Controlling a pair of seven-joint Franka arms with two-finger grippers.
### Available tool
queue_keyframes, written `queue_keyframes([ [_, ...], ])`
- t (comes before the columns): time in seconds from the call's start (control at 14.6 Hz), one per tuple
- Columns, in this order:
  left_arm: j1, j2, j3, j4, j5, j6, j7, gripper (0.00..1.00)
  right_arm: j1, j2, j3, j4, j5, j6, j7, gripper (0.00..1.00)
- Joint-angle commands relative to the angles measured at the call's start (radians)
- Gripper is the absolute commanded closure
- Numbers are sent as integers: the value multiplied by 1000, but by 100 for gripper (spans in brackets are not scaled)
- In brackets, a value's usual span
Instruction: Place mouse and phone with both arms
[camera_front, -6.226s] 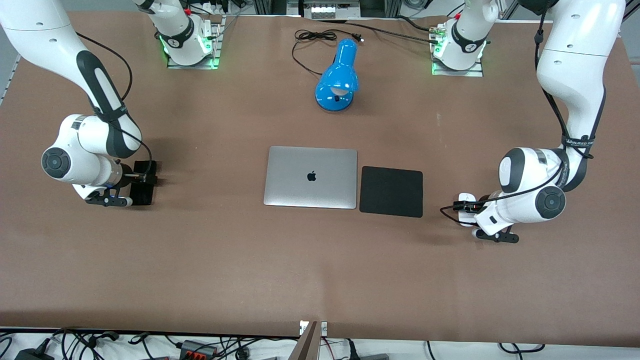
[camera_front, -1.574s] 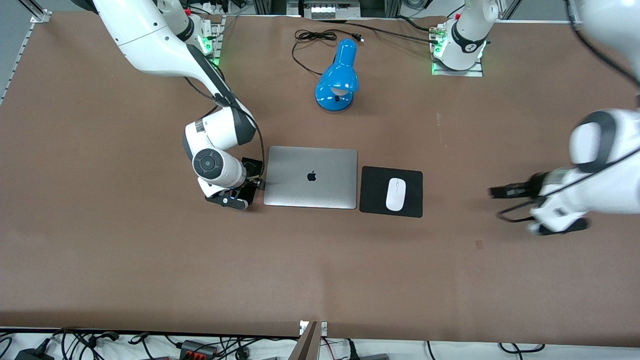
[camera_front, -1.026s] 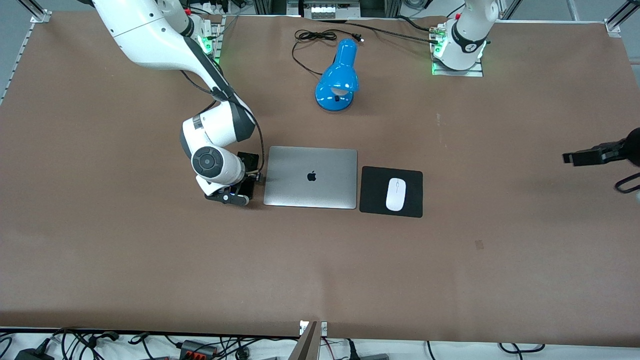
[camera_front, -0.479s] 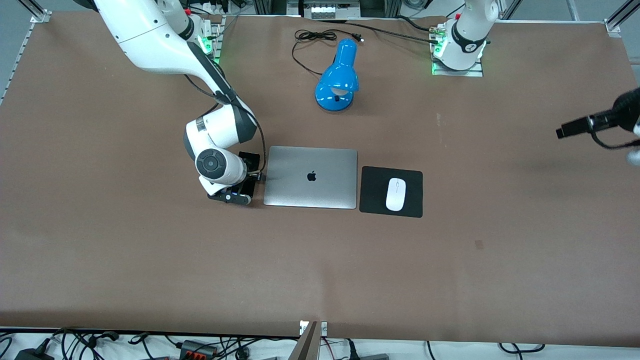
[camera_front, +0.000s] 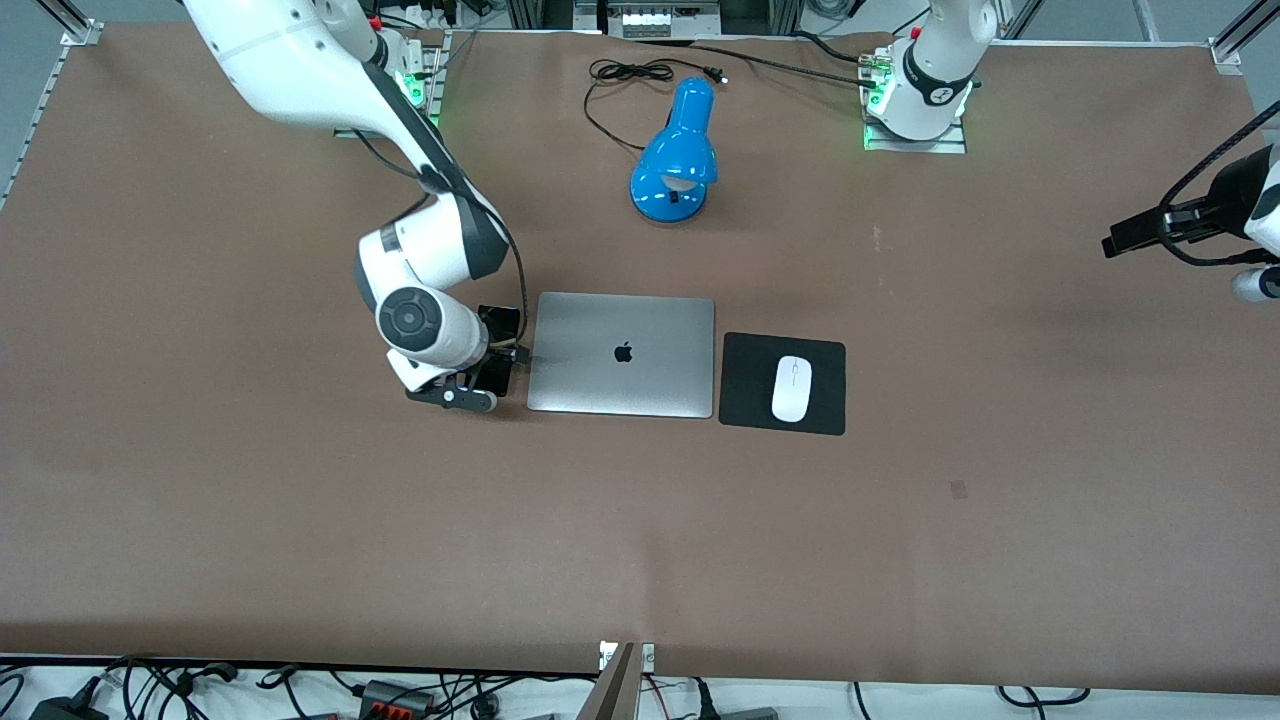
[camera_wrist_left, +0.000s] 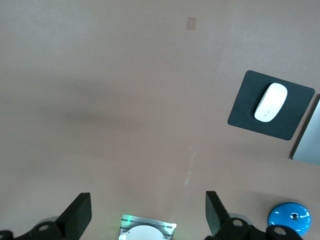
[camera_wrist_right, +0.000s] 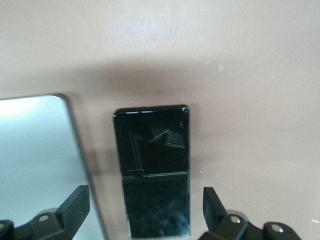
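my right gripper hangs low over the phone, fingers spread either side of it, not touching; the phone lies flat just beside the laptop. my left gripper waits open, high over bare table, well apart from the mouse on its pad.

Table is showing one phone, one mouse, one mouse pad, one laptop, one blue lamp, two arms.
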Motion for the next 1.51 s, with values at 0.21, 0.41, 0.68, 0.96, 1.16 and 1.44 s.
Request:
queue_keyframes([
  [0.21, -35, -21, 10, -13, 43, 22, 19, 0, -91, -125, -4, 240, -6, -341, -161, 0],
  [0.41, -71, -24, 12, -9, 72, 41, 16, 0, -169, -126, -4, 417, -15, -513, -244, 0],
  [0.68, -74, -23, 16, -12, 71, 59, 16, 0, -209, -171, -25, 486, -56, -539, -276, 0],
  [0.96, -74, -23, 16, -18, 74, 67, 17, 0, -236, -238, -100, 490, -55, -535, -408, 0],
  [1.16, -100, -21, 18, -4, 72, 82, 21, 0, -349, -258, -102, 488, -24, -531, -561, 0],
  [1.44, -209, -31, 135, -6, 69, 72, 25, 0, -357, -287, -125, 488, -21, -542, -598, 0],
])
